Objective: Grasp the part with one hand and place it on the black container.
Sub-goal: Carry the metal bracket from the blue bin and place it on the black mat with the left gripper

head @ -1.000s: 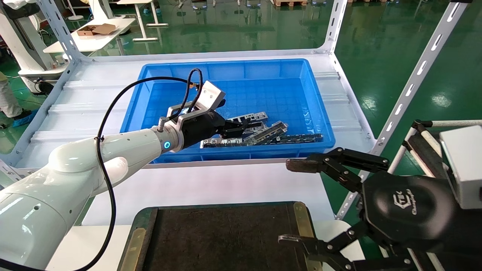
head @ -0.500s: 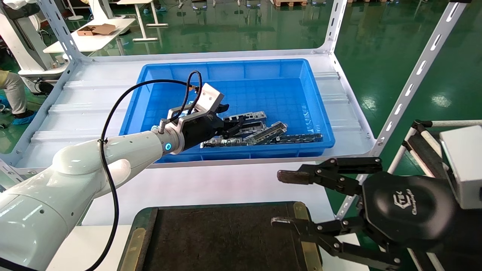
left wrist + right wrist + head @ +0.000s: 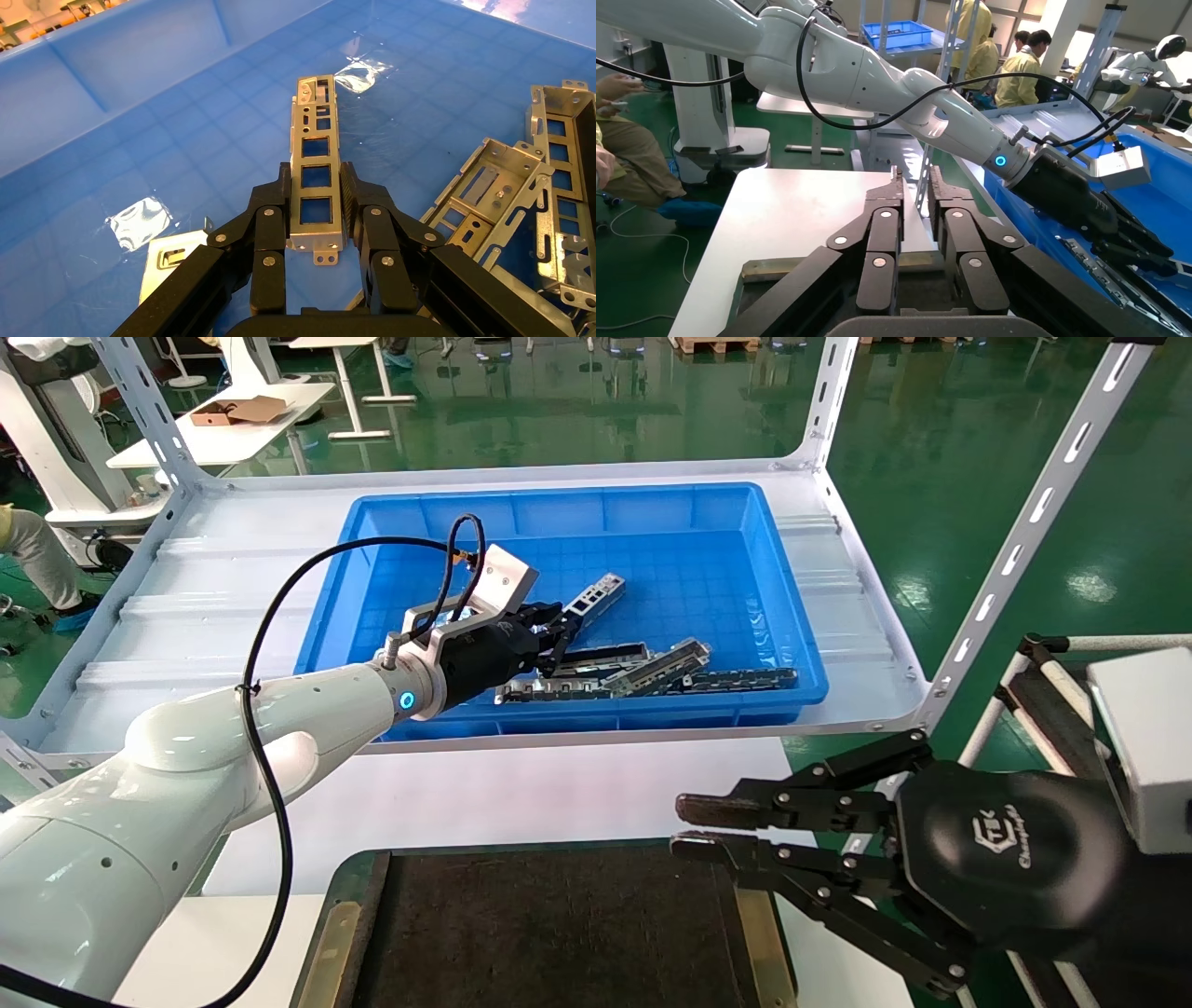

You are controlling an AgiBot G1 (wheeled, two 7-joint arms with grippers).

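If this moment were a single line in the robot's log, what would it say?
left gripper: closing on part, down in blue bin | right gripper: nearly closed, empty, beside black container | container: no part

Black container (image 3: 559, 933) cut off below.

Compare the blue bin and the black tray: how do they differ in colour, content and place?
The blue bin is bright blue plastic; the black tray has a rough black floor and a dark green rim. The bin holds several metal parts; the tray shows none. The bin sits on the shelf farther from the robot; the tray lies nearer it. The left tool closes on a metal strip in the bin. Both are shallow and rectangular.
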